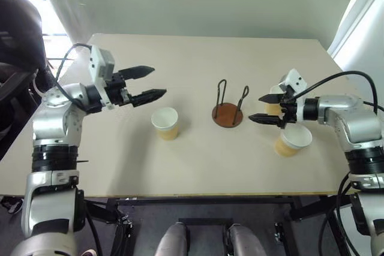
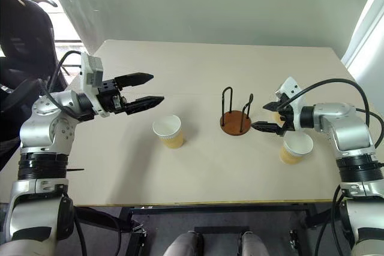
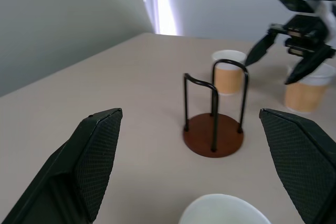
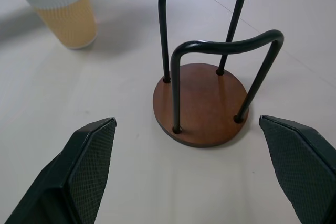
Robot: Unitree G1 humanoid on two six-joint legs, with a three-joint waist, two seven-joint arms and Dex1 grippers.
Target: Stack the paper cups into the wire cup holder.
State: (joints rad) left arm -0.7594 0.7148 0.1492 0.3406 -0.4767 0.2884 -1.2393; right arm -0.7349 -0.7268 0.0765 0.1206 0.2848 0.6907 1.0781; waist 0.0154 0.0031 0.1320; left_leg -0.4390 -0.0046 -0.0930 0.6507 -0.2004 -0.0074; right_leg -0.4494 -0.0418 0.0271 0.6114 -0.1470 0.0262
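Nearby, ribbed tapered paper cups [image 1: 166,123] flank the wire cup holder [image 1: 228,114].

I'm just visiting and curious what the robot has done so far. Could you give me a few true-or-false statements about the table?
1. The wire cup holder holds no cup. True.
2. The left gripper grips a cup. False: its fingers are open and empty.
3. Two cups, the near right cup and the far right cup, stand by the right gripper. True.
4. The holder lies tipped over. False: it stands upright on the table.
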